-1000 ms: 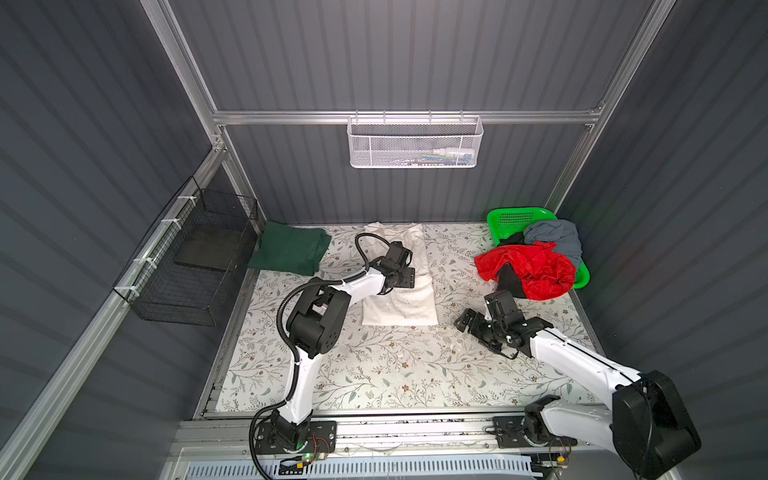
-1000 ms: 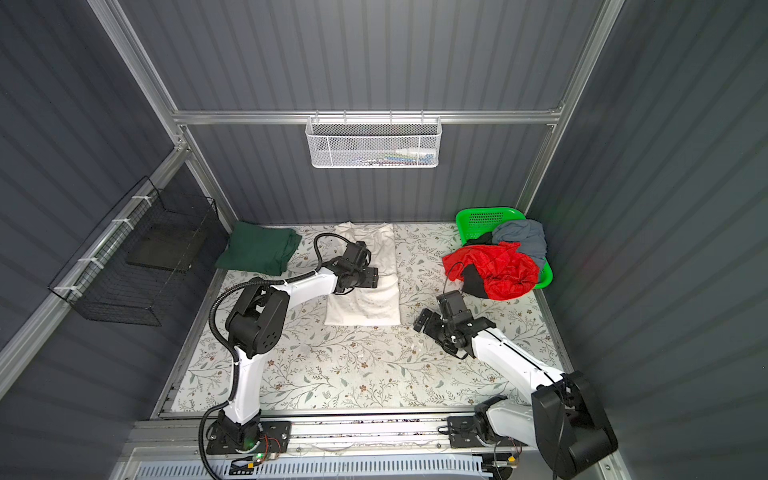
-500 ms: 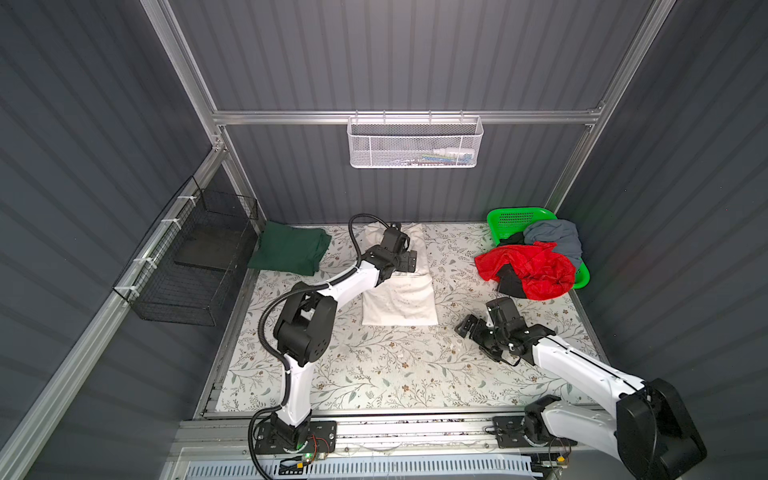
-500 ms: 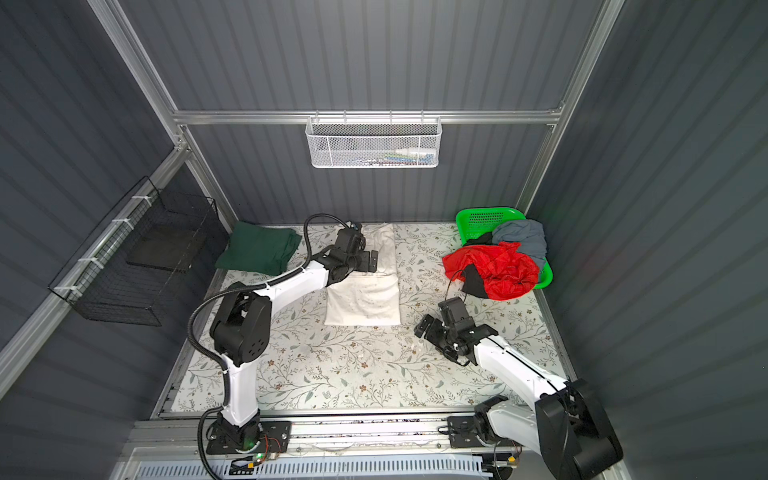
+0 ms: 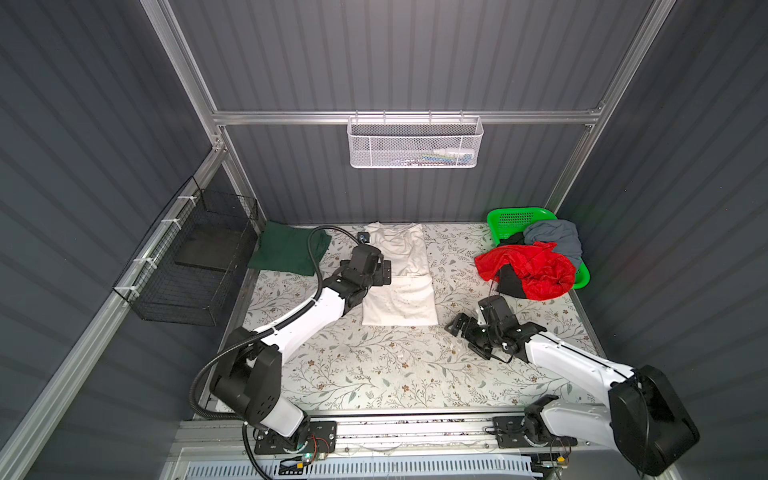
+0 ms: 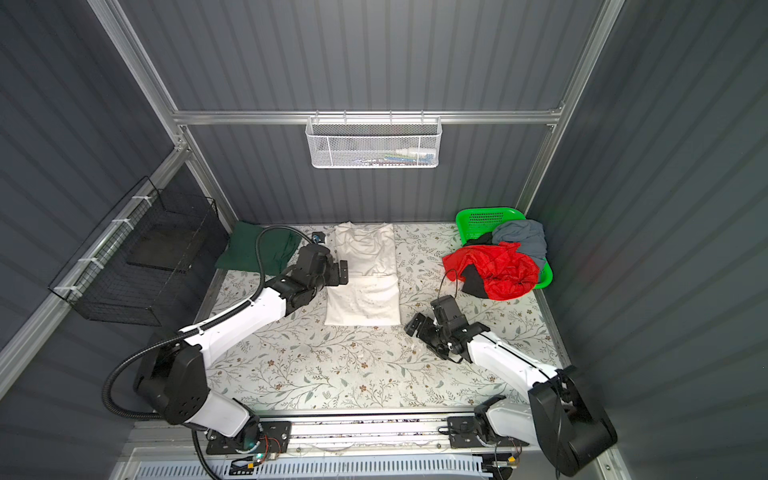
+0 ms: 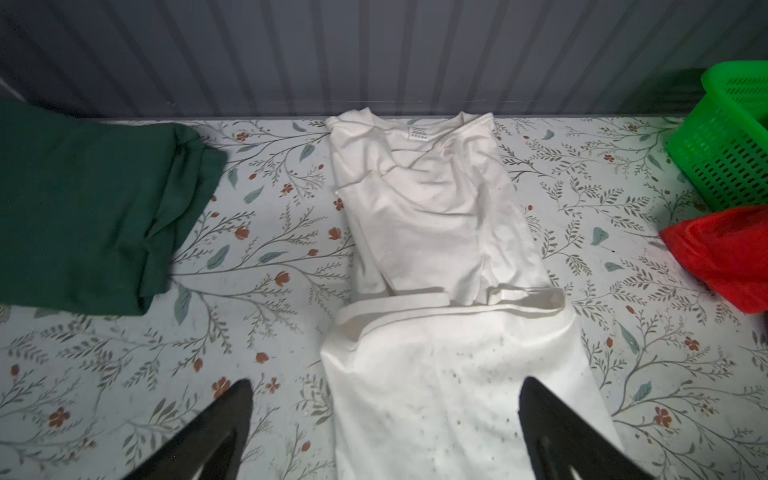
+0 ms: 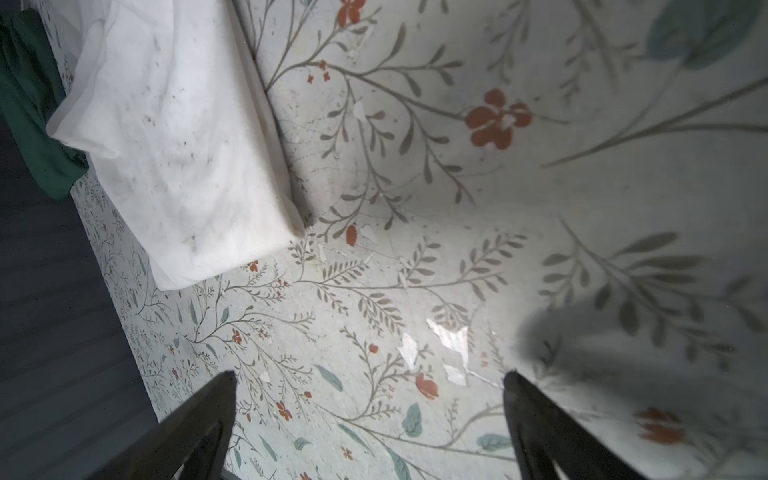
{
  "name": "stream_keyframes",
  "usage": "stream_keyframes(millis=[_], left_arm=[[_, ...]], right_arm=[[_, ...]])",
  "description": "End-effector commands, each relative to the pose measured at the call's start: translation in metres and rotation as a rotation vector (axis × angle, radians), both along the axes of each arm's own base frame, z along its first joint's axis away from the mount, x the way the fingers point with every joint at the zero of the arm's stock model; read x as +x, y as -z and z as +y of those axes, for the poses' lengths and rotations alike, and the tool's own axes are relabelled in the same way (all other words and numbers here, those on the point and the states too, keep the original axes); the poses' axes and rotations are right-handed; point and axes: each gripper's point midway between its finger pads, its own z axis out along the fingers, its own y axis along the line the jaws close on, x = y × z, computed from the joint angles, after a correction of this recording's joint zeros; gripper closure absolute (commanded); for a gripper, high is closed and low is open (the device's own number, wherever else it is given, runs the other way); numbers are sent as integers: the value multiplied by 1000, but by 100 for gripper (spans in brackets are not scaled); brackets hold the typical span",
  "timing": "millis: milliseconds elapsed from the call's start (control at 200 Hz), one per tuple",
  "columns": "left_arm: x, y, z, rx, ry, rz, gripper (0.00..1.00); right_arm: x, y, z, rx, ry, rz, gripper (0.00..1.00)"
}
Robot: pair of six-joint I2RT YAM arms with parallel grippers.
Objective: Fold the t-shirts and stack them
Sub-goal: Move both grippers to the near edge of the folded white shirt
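- L pincer (image 7: 384, 399): jaws wide apart, empty, over edge of part-folded off-white shirt (image 7: 436, 216).
- R pincer (image 8: 370, 382): jaws wide apart, empty, above desk (image 8: 457, 249) nr shirt's corner.

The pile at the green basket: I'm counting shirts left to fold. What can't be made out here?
Both top views:
black shirt, mostly under red shirt
green basket interior, covered by the pile
white mesh basket contents, too small
Left wrist view:
red shirt, cut by the edge
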Motion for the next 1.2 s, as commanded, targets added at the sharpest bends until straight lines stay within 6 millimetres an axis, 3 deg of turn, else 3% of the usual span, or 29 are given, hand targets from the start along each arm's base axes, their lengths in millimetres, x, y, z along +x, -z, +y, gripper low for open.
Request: stream_keyframes(millis=[0,95,285,450,605,785,1015,1196], left_arm=[[-18,9,46,-99,-120,59,0],[-30,23,69,-126,-162,106,0],[-44,45,85,-194,-169,218,0],[-51,67,75,-342,-135,307,5],[-62,91,48,-525,-69,416,12],[-78,114,30,-659,-39,508,19],[-91,133,34,-677,-96,556,35],[-97,149,33,-703,-121,597,41]], right_arm=[[20,-14,19,30,-32,-55,1],[29,-13,30,48,-35,-66,1],[47,-7,42,70,-23,-76,9],[55,1,45,62,-3,-76,19],[56,10,52,87,-2,-53,32],[51,24,55,105,14,-13,34],[48,34,55,101,41,9,39],[43,44,49,99,77,33,40]])
